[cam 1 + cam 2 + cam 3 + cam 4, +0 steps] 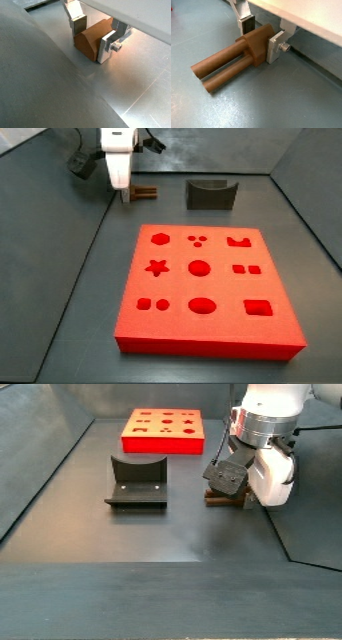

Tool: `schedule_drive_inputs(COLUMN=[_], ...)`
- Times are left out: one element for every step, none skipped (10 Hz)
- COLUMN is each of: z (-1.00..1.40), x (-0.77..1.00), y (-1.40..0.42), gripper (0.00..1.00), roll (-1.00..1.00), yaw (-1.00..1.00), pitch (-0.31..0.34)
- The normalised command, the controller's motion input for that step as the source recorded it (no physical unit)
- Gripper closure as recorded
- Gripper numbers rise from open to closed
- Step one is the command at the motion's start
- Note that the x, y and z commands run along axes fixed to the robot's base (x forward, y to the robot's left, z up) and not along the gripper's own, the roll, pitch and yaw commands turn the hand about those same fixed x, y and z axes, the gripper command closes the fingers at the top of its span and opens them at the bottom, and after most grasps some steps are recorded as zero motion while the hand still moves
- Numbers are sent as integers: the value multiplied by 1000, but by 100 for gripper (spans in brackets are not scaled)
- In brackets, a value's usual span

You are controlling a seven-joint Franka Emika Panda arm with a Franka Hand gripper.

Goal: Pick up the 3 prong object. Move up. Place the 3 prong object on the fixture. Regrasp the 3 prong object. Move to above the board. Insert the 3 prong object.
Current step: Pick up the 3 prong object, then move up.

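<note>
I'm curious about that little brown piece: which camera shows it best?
A wrist view: the 3 prong object fills the frame, prongs visible, block between the tool's fingers. The other wrist view shows only its block; side views show small glimpses.

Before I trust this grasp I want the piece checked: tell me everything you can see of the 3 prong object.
The 3 prong object is brown, wood-like: a blocky head with round prongs lying roughly level; two prongs show, a third is hidden. The gripper clamps its head between silver fingers. In a side view it sits low at the grey floor beside the fixture, off the board. Floor contact cannot be told.
</note>
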Motion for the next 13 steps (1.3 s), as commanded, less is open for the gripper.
schedule_drive_inputs(z=[0,0,0,0,0,0,0,0,0,0,0,0,833], x=[0,0,0,0,0,0,0,0,0,0,0,0,0], y=[0,0,0,0,0,0,0,0,0,0,0,0,0], gripper=[100,100,100,100,100,100,100,100,100,100,100,100,100], roll=[0,0,0,0,0,0,0,0,0,0,0,0,0], yaw=[0,0,0,0,0,0,0,0,0,0,0,0,0], pitch=[0,0,0,0,0,0,0,0,0,0,0,0,0])
